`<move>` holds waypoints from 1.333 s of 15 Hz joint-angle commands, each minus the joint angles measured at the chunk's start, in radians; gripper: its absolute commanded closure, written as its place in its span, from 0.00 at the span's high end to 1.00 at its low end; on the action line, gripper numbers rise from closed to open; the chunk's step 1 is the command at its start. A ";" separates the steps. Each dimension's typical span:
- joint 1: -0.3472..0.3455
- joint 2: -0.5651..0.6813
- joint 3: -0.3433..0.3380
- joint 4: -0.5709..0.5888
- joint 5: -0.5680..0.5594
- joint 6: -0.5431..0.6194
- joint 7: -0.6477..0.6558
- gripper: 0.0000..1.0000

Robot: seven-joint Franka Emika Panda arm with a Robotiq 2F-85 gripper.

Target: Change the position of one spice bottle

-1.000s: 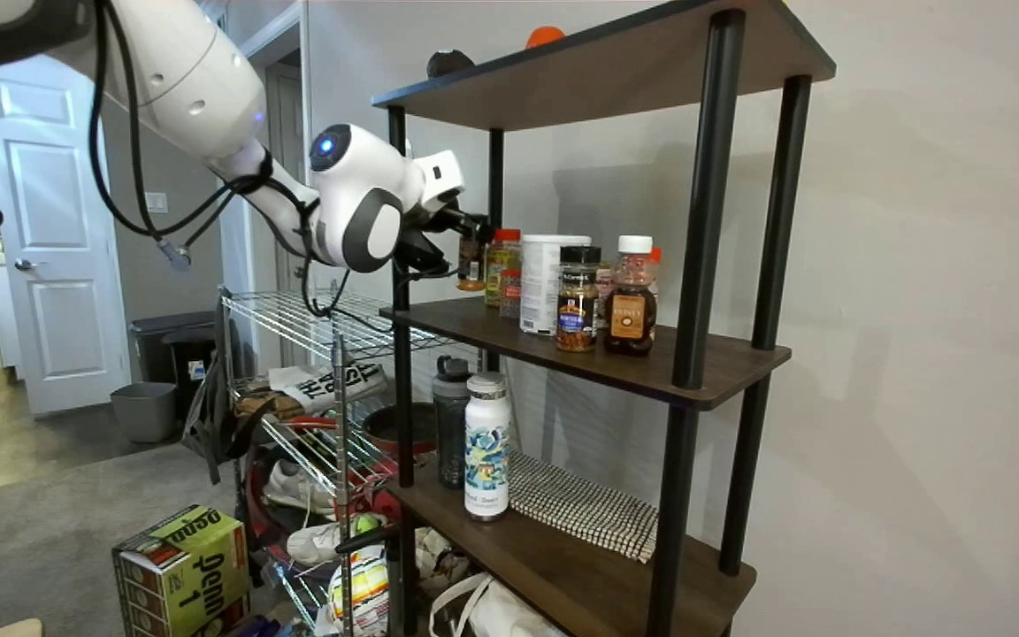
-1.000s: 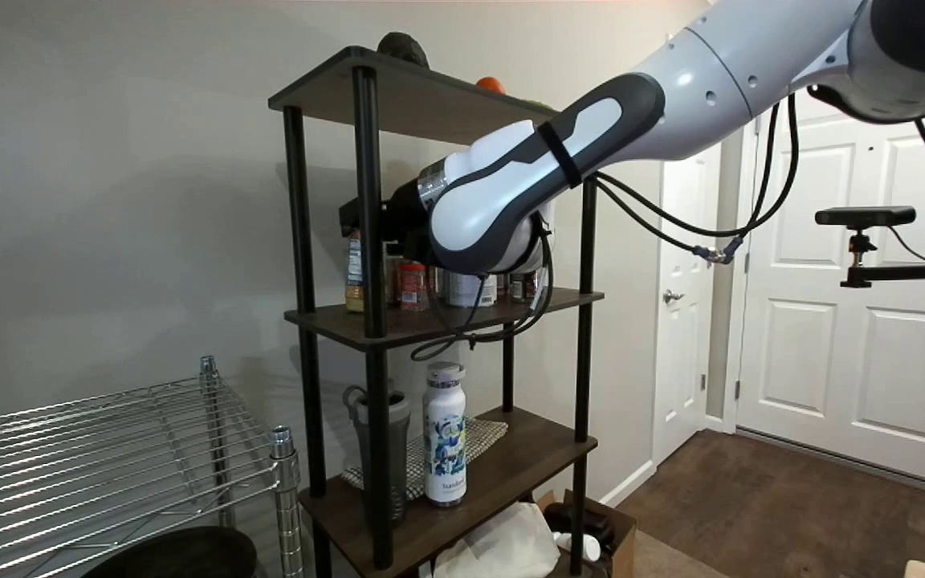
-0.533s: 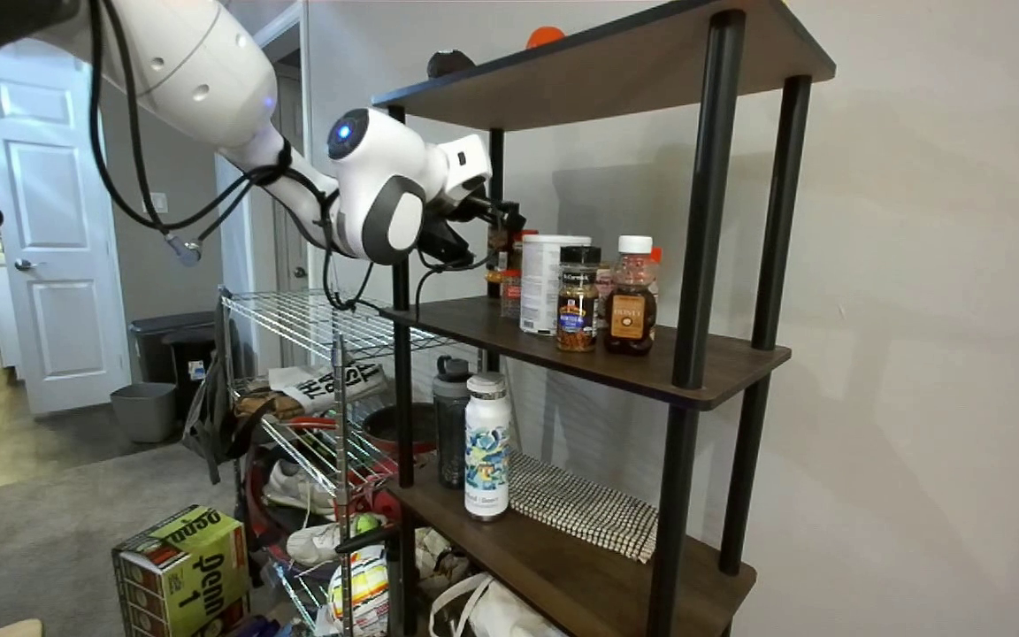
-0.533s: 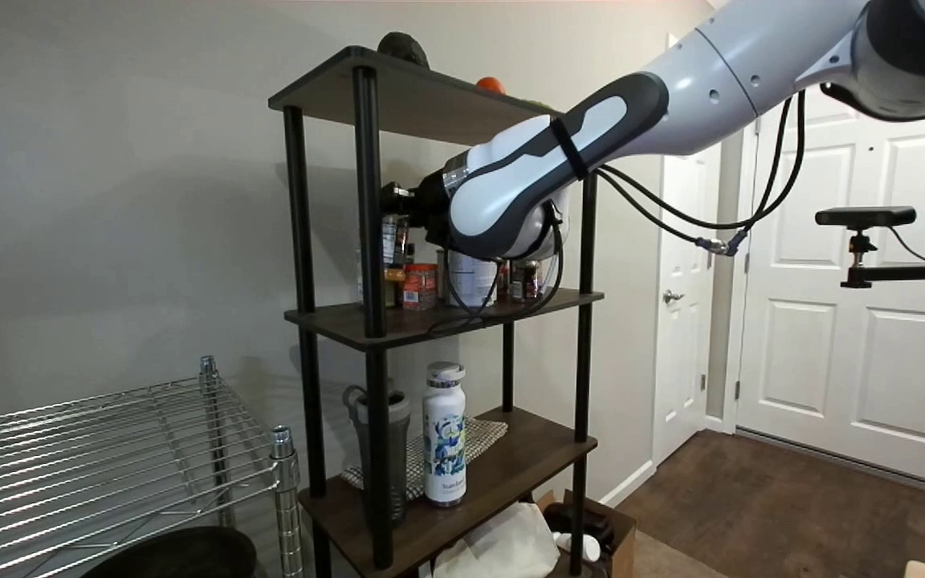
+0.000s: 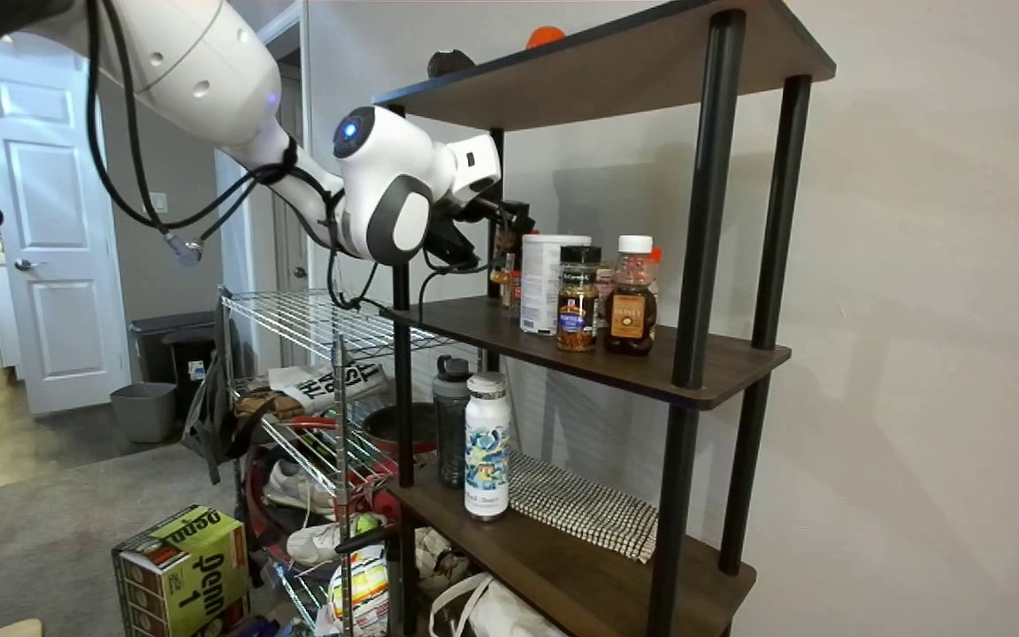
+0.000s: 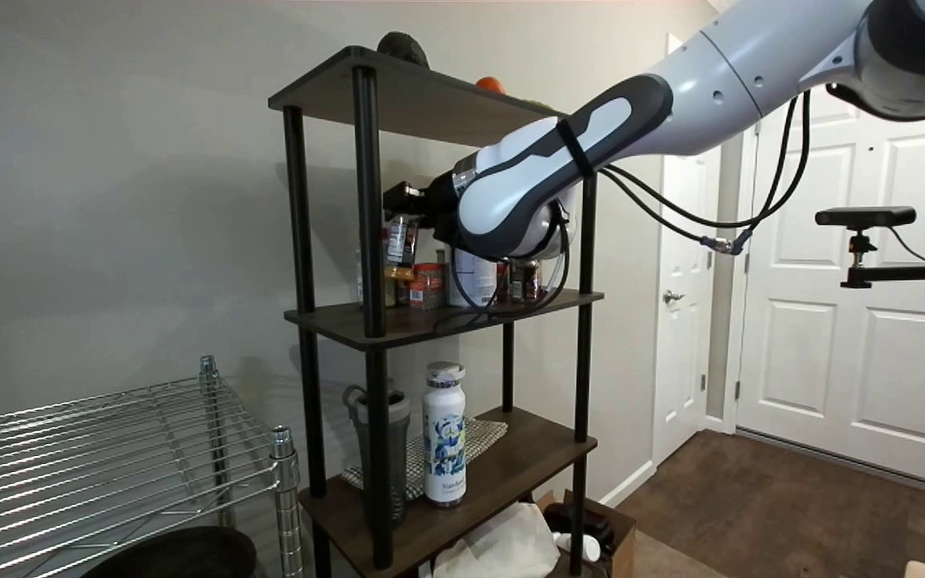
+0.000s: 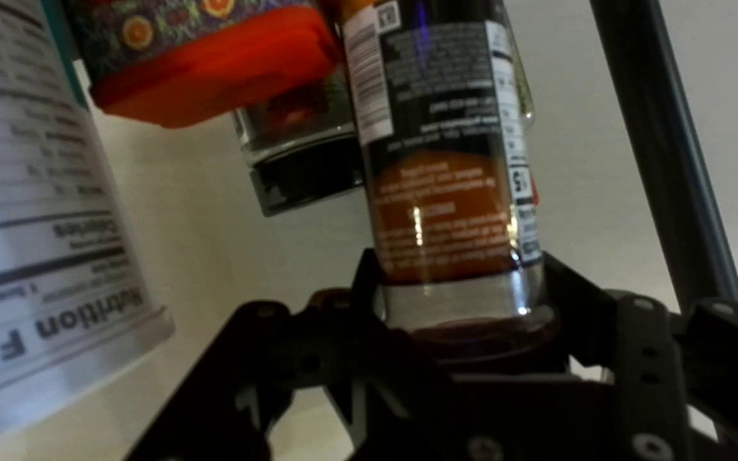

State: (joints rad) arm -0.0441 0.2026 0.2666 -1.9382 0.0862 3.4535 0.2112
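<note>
My gripper [image 7: 462,282] is shut on the upper end of the spice bottle [image 7: 439,141], a slim bottle with a dark label and an orange-brown patch. Its cap is hidden among the fingers. Both exterior views show the spice bottle [image 5: 502,252] hanging from the gripper [image 5: 509,218] over the left part of the middle shelf [image 5: 465,311], its base raised off the board. From another side, the spice bottle [image 6: 402,241] tilts slightly below the gripper [image 6: 410,202], close to a small red jar [image 6: 428,285]; whether they touch I cannot tell.
Beside the held bottle stands a white canister [image 5: 554,283], also large in the wrist view. A black-capped seasoning bottle [image 5: 577,301] and a honey bottle [image 5: 632,305] stand farther along. Black posts [image 6: 368,209] and the top board [image 6: 446,104] frame the space.
The arm has carried the bottle along the shelf toward the white canister, rising slightly, then slowing. The bottle leans more now. The small red jar has shifted a little toward the canister.
</note>
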 commanded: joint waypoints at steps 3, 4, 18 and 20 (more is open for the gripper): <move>-0.127 -0.109 0.125 -0.079 -0.085 0.000 0.123 0.33; -0.148 -0.130 0.142 -0.095 -0.102 0.000 0.140 0.33; -0.087 -0.423 0.018 -0.404 -0.236 0.000 0.381 0.33; -0.032 -0.474 -0.055 -0.473 -0.266 0.000 0.395 0.33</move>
State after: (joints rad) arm -0.1431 -0.1670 0.3081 -2.2967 -0.1202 3.4535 0.5424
